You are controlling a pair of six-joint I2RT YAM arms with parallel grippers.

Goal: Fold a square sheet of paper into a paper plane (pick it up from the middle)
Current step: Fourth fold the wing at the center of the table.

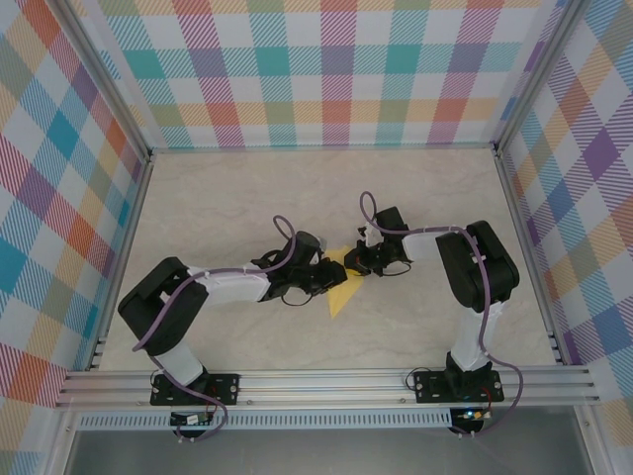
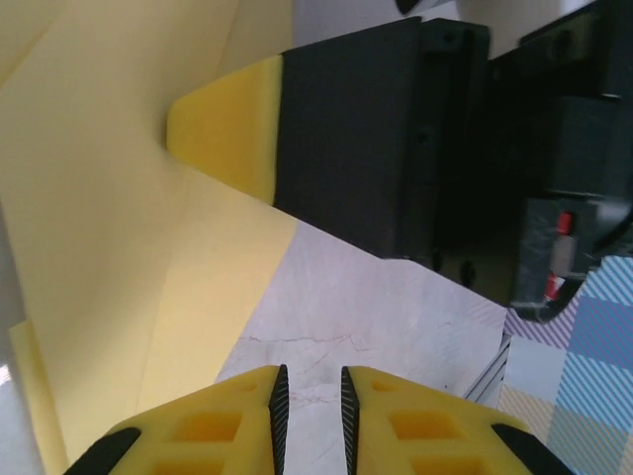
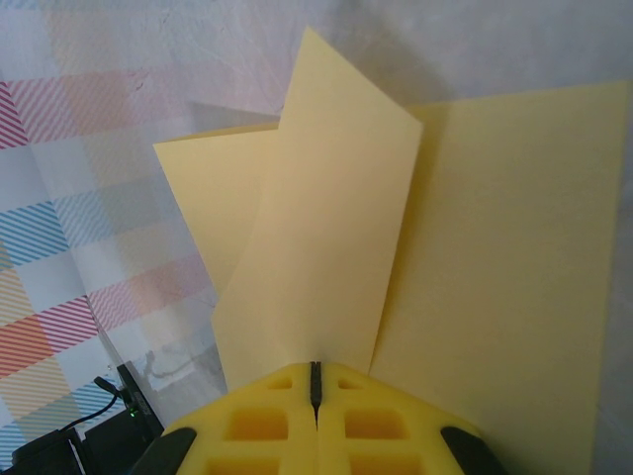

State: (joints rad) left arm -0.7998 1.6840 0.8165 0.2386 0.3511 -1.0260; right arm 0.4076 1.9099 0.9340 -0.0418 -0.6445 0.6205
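Looking down from the top external view, you are seeing the square sheet of paper lying partly folded on the surface, between the left gripper and the right gripper, both crowding its upper end. With the two working so close together, they are risking a collision.

In the left wrist view, your left gripper is showing only a narrow gap and holding nothing, with bare surface under it. The sheet is lying just to its left, so only your right gripper is pinning it. A pull from the other side could drag the sheet and skew the crease.

In the right wrist view, your right gripper is pressing down closed on a folded flap of the sheet, which is rising straight ahead of the pads. Paper this thin could tear or slip there.
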